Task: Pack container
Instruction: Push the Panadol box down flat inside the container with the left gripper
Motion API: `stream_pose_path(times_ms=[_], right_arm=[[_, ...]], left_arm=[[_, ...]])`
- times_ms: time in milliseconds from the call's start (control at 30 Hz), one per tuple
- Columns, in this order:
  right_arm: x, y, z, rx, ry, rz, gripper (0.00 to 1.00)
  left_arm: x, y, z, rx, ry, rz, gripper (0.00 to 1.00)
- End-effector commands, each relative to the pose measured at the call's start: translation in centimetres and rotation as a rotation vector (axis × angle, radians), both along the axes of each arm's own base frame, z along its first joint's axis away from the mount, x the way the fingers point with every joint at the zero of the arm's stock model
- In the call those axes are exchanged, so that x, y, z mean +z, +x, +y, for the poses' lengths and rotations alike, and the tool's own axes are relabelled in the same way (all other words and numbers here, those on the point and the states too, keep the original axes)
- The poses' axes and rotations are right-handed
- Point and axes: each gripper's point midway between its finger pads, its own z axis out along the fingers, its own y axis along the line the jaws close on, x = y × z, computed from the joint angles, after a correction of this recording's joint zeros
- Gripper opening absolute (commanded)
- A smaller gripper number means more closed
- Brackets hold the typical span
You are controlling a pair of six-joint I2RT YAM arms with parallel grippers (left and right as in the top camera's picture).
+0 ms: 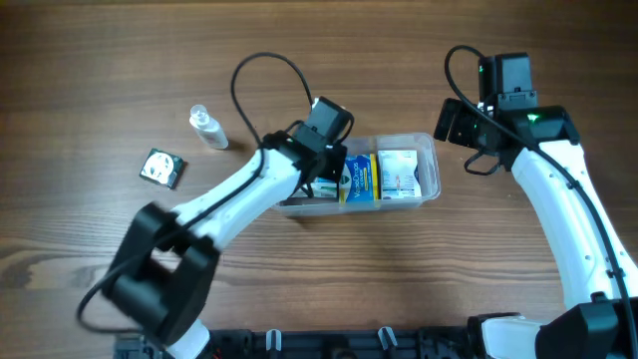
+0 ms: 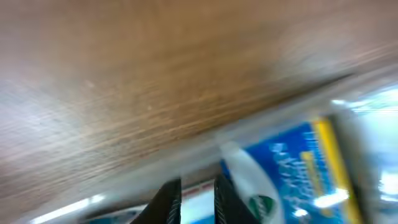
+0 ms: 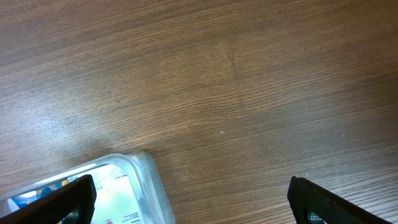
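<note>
The clear plastic container (image 1: pixel 431 160) sits mid-table and holds a blue-and-yellow box (image 1: pixel 359 178) and a white box (image 1: pixel 399 175). My left gripper (image 1: pixel 324 178) is down in its left end. In the blurred left wrist view the fingers (image 2: pixel 198 199) are close together with a white-and-blue box with a red stripe (image 2: pixel 198 208) filling the gap, next to the blue-and-yellow box (image 2: pixel 292 168). My right gripper (image 1: pixel 454 125) hovers wide open and empty above the table just right of the container; its view shows the container's corner (image 3: pixel 149 180) between the fingers (image 3: pixel 191 193).
A small clear bottle (image 1: pixel 207 127) lies at the back left on the wooden table. A small dark packet (image 1: pixel 162 168) lies in front of it to the left. The left arm reaches across from the table's front left.
</note>
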Motion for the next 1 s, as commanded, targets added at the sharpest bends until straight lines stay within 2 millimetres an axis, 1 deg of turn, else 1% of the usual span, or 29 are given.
stream_pose_path(times_ms=[0,67,133,267,467,567,667,700,733,800,967], right_arm=[[0.0,0.3,-0.4,-0.007,-0.015,-0.001,1.0],[0.0,0.3,-0.4,-0.007,-0.015,-0.001,1.0],[0.0,0.3,-0.4,-0.007,-0.015,-0.001,1.0],[0.0,0.3,-0.4,-0.007,-0.015,-0.001,1.0],[0.0,0.3,-0.4,-0.007,-0.015,-0.001,1.0],[0.0,0.3,-0.4,-0.007,-0.015,-0.001,1.0],[0.0,0.3,-0.4,-0.007,-0.015,-0.001,1.0],[0.0,0.3,-0.4,-0.007,-0.015,-0.001,1.0],[0.0,0.3,-0.4,-0.007,-0.015,-0.001,1.0],[0.0,0.3,-0.4,-0.007,-0.015,-0.001,1.0],[0.0,0.3,-0.4,-0.007,-0.015,-0.001,1.0]], left_arm=[[4.6,-0.3,0.6,0.021,-0.049,-0.073,0.18],[4.6,-1.0,1.1,0.027,-0.035,-0.048,0.19],[3.8,-2.0,1.8,0.06,-0.016,0.008,0.19],[1.0,-3.6,2.8,0.063,0.063,0.117,0.18],[-3.3,-4.3,3.3,0.063,0.138,0.219,0.22],[-5.3,-4.8,3.4,0.059,0.161,0.27,0.28],[-6.9,-5.2,3.6,0.059,0.189,0.307,0.3],[-7.6,-5.3,3.7,0.06,0.2,0.32,0.29],[-7.8,-5.4,3.8,0.06,0.204,0.325,0.26],[-7.8,-5.2,3.6,0.058,0.2,0.319,0.25],[-6.4,-4.1,2.9,0.056,0.158,0.265,0.32]])
